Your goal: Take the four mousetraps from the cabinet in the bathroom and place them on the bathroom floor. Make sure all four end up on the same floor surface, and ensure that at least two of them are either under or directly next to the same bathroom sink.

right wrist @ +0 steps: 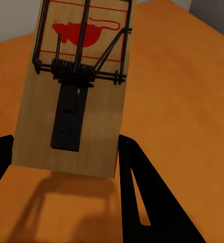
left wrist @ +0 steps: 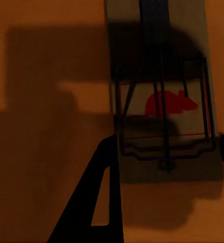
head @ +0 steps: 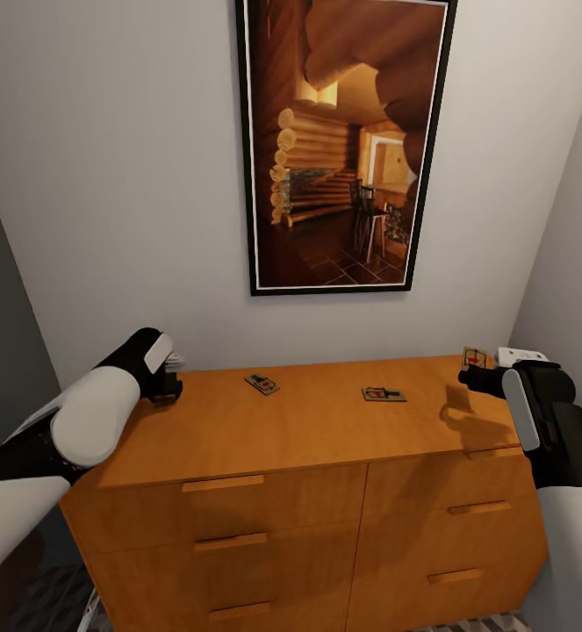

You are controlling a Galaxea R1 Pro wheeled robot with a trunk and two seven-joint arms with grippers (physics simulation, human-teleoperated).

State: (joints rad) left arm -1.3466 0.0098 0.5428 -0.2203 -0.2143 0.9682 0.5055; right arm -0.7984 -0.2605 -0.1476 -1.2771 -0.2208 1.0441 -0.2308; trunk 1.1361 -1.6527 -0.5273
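right jaws [head: 468, 377] closed on a mousetrap [head: 476, 357], right edge of frame | left jaws [head: 169, 386] astride another trap [left wrist: 162, 126], grip cannot tell | two traps [head: 262, 384] [head: 384, 394] mid-frame on cabinet [head: 308, 421] worktop | risk: edge-held trap may slip, swinging toward floor

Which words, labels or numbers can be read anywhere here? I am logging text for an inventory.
None: no readable words or numbers show.
The mousetrap at the left claw bears only a red mouse picture inside a red frame.
The mousetrap at the right claw bears the same red mouse mark, no lettering.
The two mousetraps lying on the cabinet top, and, are too small to tell.
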